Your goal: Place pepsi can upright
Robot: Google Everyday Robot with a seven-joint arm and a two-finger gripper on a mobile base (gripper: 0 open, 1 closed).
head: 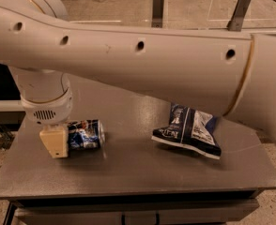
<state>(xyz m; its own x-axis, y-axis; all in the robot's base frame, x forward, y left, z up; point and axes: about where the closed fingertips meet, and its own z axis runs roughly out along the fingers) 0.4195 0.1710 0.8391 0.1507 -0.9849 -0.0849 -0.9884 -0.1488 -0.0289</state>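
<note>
Camera view: pepsi can (85, 134) lying on side on table (128, 172), well left of chip bag (189, 132), long axis pointing toward bag. Gripper (55, 143) farther left of bag, low, against can's far end; open or closed, cannot tell. Risks: round can rolls off toward front or back of table if hold off-centre; topples again if released tilted.
</note>
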